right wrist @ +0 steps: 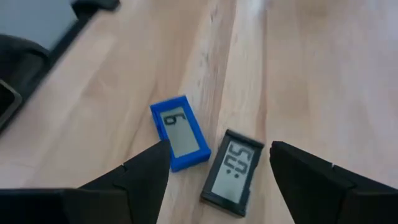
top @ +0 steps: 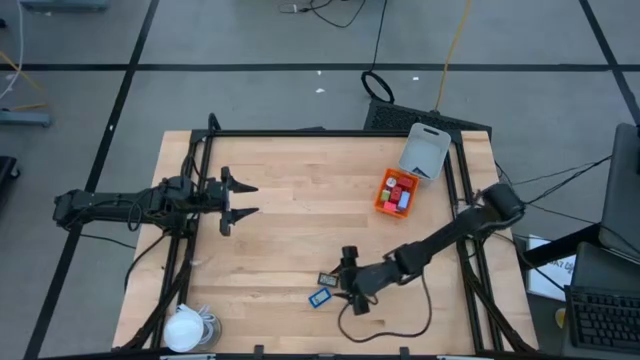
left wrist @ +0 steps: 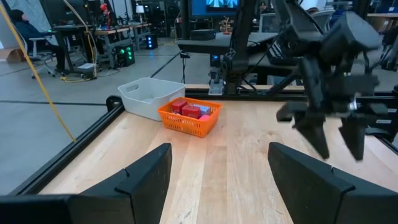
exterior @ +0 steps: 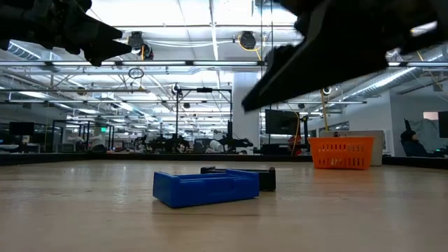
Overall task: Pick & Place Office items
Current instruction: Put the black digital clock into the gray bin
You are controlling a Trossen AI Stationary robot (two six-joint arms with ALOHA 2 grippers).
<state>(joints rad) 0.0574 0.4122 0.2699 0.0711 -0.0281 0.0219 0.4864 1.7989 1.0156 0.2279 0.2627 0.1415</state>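
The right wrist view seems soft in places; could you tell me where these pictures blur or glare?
Right wrist view: the blue rectangle and dark rectangle read clearly, while the wood toward the top is blurred. Low view: ceiling lights glare and the arms overhead are dark, smeared shapes. High view: evenly lit.

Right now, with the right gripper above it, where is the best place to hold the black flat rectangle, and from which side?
The black rectangle lies flat, display up, close beside the blue rectangle. Probably best: the open right gripper comes straight down and closes across its narrow width, on the two long edges near the middle. The lying pose leaves only the edges to pinch; the finger on the blue one's side needs care.
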